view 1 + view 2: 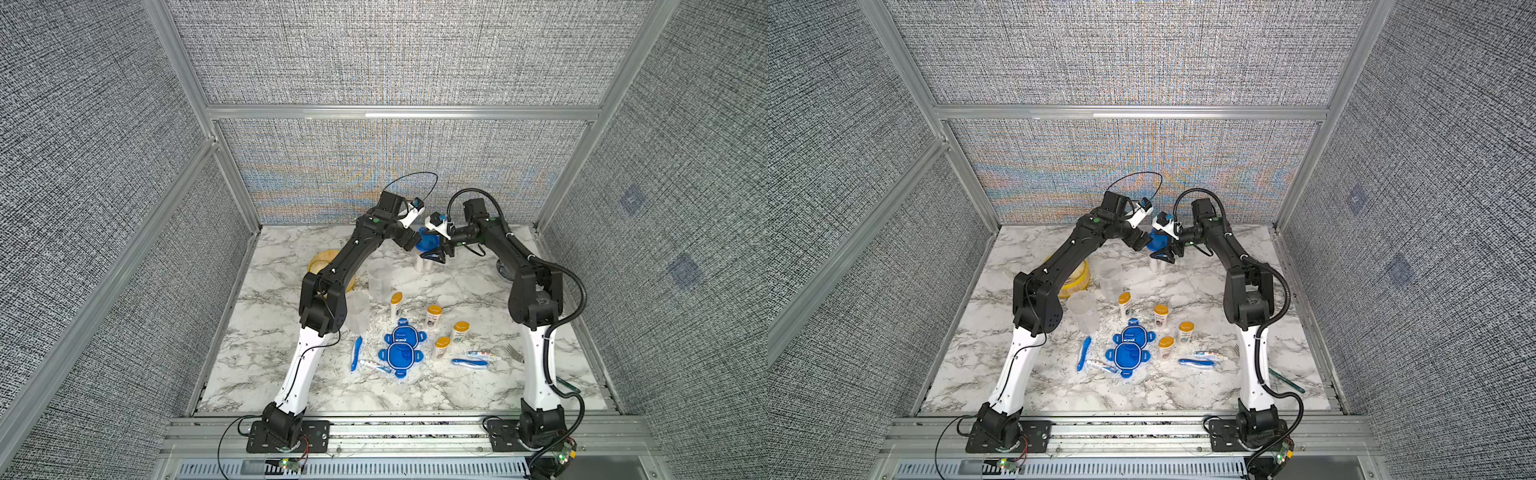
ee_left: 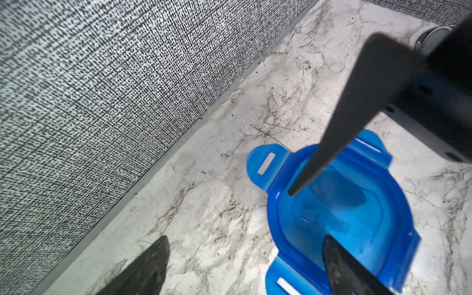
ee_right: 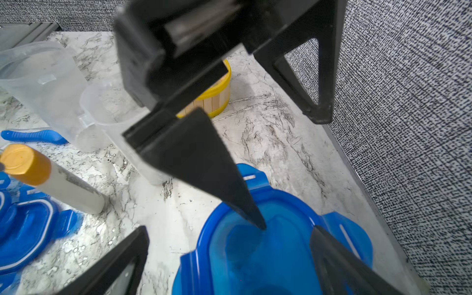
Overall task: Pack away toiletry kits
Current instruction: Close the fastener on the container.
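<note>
At the back of the table stands a clear tub (image 1: 423, 265) with a blue clip lid (image 1: 428, 242) (image 2: 344, 217) (image 3: 268, 255) on top, its tabs sticking out. My left gripper (image 1: 411, 241) (image 2: 245, 255) and right gripper (image 1: 434, 255) (image 3: 229, 255) meet above it, both open. Each has one finger over the lid and the other over bare table. Two lidless tubs (image 1: 380, 278) (image 1: 358, 311) stand left of centre. Two loose lids (image 1: 402, 347), several orange-capped bottles (image 1: 433, 318), toothbrushes (image 1: 356, 353) (image 1: 469, 363) and toothpaste tubes (image 1: 374, 365) (image 1: 482, 354) lie nearer the front.
A yellow steamer (image 1: 320, 262) sits behind the left arm. A dark bowl (image 1: 502, 268) is partly hidden by the right arm. A fork (image 1: 515, 353) lies by the right arm's base link. The back wall (image 2: 102, 102) runs close behind the lidded tub.
</note>
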{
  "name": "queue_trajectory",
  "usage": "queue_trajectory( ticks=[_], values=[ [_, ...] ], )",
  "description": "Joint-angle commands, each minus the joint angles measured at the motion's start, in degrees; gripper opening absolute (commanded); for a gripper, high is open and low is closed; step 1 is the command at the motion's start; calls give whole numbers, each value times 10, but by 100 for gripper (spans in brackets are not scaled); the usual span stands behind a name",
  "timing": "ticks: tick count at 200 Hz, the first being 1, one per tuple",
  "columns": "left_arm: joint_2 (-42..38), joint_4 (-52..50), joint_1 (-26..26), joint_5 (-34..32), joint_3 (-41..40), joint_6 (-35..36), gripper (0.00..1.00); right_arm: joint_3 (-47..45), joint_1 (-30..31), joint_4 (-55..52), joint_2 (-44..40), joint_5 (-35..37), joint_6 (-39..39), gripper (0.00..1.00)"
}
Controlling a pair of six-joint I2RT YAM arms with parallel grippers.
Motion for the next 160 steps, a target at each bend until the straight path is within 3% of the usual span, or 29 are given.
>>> queue_trajectory(
  ticks=[1,49,76,160],
  values=[
    [0,-20,1,-7,-3,10,92,-24,1,10,-27,7,17,99],
    [7,-15,2,1,1,11,92,-51,-34,129,-55,6,236,99],
    [9,-12,1,13,2,9,92,-63,-50,166,-55,41,349,99],
    [8,16,2,49,2,0,93,-78,-6,140,-58,84,260,99]
  ],
)
